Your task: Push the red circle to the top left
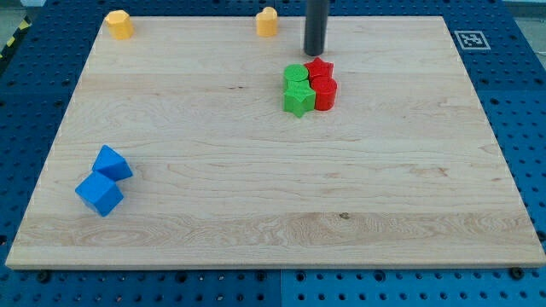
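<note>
The red circle (325, 93) sits a little right of the board's middle, toward the view's top. A red star (319, 69) touches it on the upper side. A green circle (295, 76) and a green star (298, 99) touch the red pair on the left. My tip (315, 53) comes down from the view's top and stands just above the red star, close to it or touching it. The red circle is below the tip, in front of the star.
Two yellow blocks stand near the top edge, one at the top left (119, 24) and one at the top middle (268, 22). Two blue blocks (112, 163) (100, 194) lie touching at the lower left. The wooden board (409, 170) lies on a blue pegboard.
</note>
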Tool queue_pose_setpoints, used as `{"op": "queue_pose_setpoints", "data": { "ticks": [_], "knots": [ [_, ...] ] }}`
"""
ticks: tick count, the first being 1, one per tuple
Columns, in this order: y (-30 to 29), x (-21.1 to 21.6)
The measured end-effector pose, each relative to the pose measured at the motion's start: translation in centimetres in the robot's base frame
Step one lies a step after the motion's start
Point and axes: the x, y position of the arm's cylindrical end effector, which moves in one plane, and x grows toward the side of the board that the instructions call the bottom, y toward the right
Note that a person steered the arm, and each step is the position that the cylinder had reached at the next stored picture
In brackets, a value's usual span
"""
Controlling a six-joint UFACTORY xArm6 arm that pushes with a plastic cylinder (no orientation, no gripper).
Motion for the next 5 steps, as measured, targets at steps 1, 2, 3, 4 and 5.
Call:
{"op": "queue_pose_setpoints", "data": {
  "ticks": [1,2,3,4,5],
  "knots": [
    [-0.9,0.2],
    [-1.4,0.2],
    [-1.5,0.2],
    [-3.6,0.3],
    [-5.5,1.1]
  ]
}}
